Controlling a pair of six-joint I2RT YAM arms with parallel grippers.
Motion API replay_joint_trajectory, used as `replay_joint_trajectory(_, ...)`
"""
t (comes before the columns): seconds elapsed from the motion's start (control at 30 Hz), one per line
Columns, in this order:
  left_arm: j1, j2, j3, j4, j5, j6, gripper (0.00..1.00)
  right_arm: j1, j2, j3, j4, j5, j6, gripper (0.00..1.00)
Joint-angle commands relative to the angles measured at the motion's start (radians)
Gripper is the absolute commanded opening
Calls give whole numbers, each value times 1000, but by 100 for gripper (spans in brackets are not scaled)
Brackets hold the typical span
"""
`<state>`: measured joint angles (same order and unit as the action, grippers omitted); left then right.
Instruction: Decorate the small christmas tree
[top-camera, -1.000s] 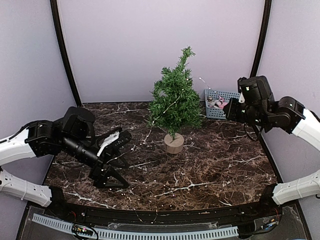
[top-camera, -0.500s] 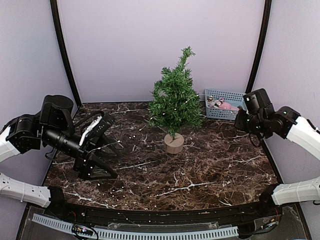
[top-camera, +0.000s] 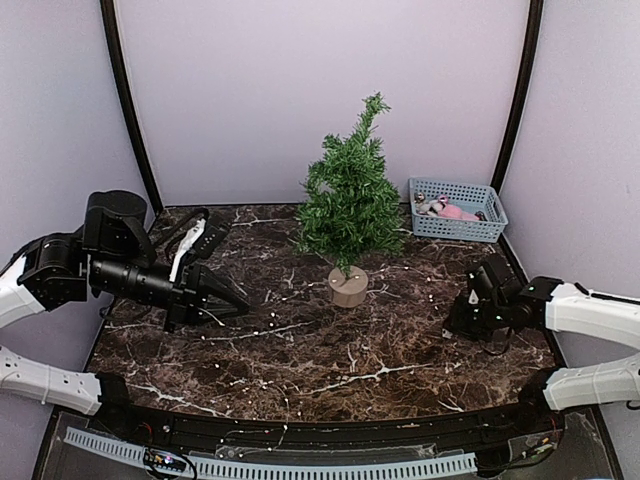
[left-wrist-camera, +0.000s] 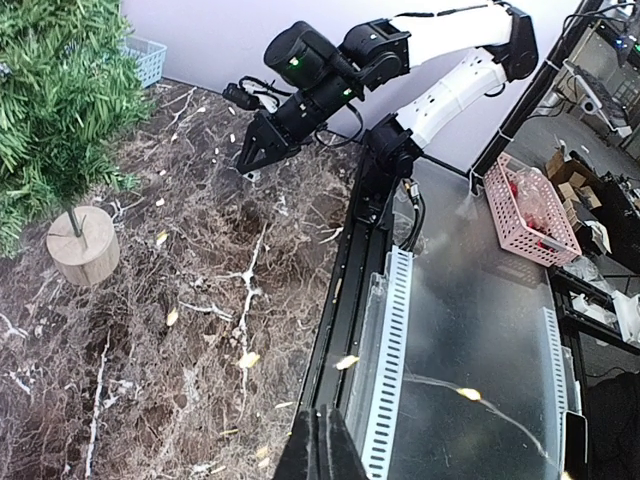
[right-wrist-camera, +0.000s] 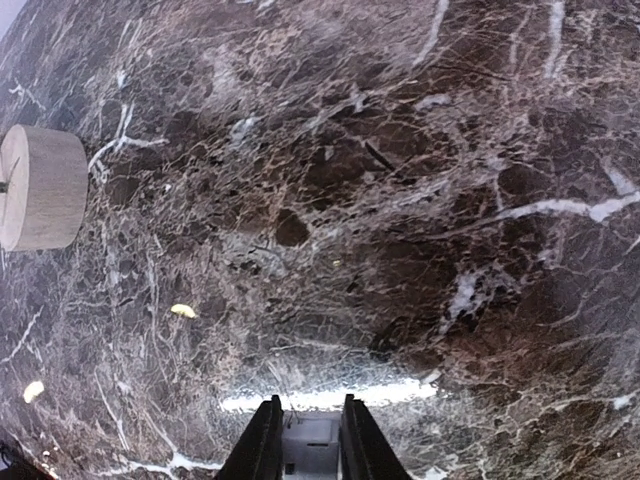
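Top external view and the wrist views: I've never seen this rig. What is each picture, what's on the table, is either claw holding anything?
Two robot arms are bolted at the near edge of the table. The top view looks down from behind them; each wrist view looks along that arm's own claw. On the dark marble stand the small christmas tree and, back right, a blue basket of pinkish items; tiny lights on thin wire lie scattered. The left claw looks shut, the right claw slightly open; the left seems to hold the thin wire of lights, the right nothing.
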<state>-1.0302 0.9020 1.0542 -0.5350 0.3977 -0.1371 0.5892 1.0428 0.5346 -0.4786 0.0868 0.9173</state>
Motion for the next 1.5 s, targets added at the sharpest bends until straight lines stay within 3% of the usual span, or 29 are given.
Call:
replay_joint_trajectory(0.0,0,36,-7,38,-11,2,0,8,-26,9,91,-50,-7,48)
replay_joint_trajectory(0.13,1,62,3,36,-49,0,0,10,-129,49,14,10,-44,86)
replay_joint_trajectory(0.27,1,78,9,30,-104,-9,0,10,-247,80,-16,21,-86,95)
replay_joint_trajectory(0.37,1,99,16,27,-96,-10,0,34,-312,88,135,-167,-193,92)
replay_joint_trajectory(0.47,1,122,30,15,-88,-6,0,152,-304,116,303,-326,-278,92)
replay_joint_trajectory(0.67,2,179,84,-22,-113,-21,0,511,-33,344,373,-178,-395,89)
replay_joint_trajectory(0.87,2,181,84,-24,-127,-45,0,700,173,491,567,-191,-428,88)
replay_joint_trajectory(1.27,4,189,84,-21,-124,-52,0,760,380,642,632,-332,-457,83)
replay_joint_trajectory(1.37,4,194,81,-15,-118,-50,0,761,414,665,630,-341,-464,74)
replay_joint_trajectory(1.47,4,196,82,-13,-117,-50,0,763,440,692,609,-350,-474,53)
